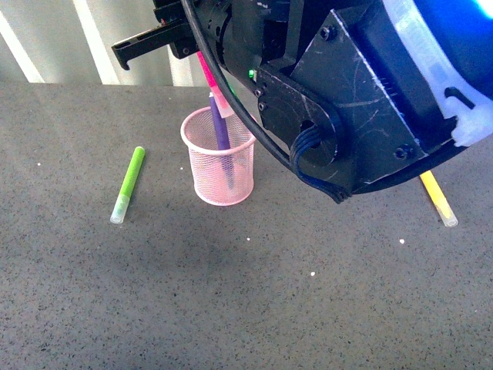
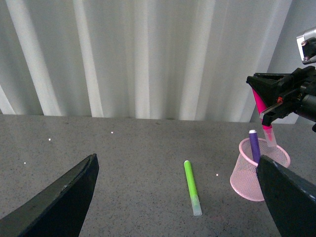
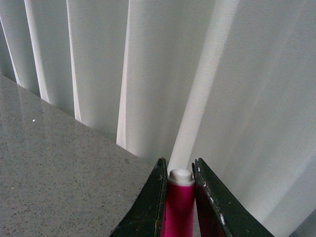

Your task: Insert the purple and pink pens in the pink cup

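The pink cup [image 1: 219,168] stands upright on the grey table; it also shows in the left wrist view [image 2: 247,178]. The purple pen [image 1: 220,127] stands inside it, leaning, also seen from the left wrist [image 2: 255,146]. My right gripper [image 3: 178,178] is shut on the pink pen [image 3: 177,207] and holds it tilted above the cup, its clear-capped lower end [image 1: 219,102] at the rim [image 2: 266,131]. My left gripper [image 2: 180,197] is open and empty, high over the table, left of the cup.
A lime-green marker [image 1: 129,183] lies on the table left of the cup, also in the left wrist view [image 2: 191,186]. A yellow marker [image 1: 437,198] lies at the right. The right arm's black body [image 1: 347,92] fills the upper right. White curtains hang behind.
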